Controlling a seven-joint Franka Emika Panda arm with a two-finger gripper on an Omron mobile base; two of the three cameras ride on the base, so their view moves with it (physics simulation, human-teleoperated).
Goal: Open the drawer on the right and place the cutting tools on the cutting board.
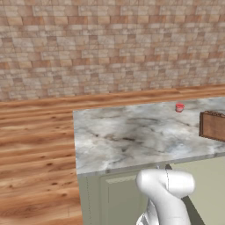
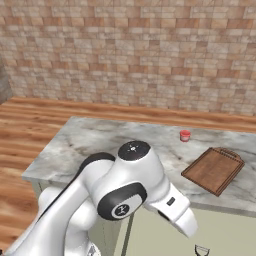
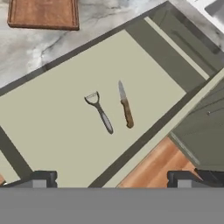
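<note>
The desk (image 2: 90,140), a marbled grey slab over pale green cabinets, stands before a brick wall (image 2: 130,50) on a wooden floor (image 1: 35,145). In the hand view the drawer (image 3: 52,131) is pulled open below the desk edge, its flat beige bottom exposed inside dark rims. The cutting board (image 2: 213,169) lies flat on the desk at 3 o'clock in the right base view, near the front edge; in the hand view it sits at 11 o'clock. A small red cup (image 2: 185,135) stands on the desk at 11 o'clock from the board, apart from it. Inside the drawer, a knife (image 3: 125,105) with a brown handle lies near the centre, blade toward 12 o'clock. A peeler (image 3: 100,113) with a grey handle lies just beside it at 9 o'clock, not touching. The gripper (image 3: 111,179) hangs above the drawer with jaws fully spread, holding nothing.
</note>
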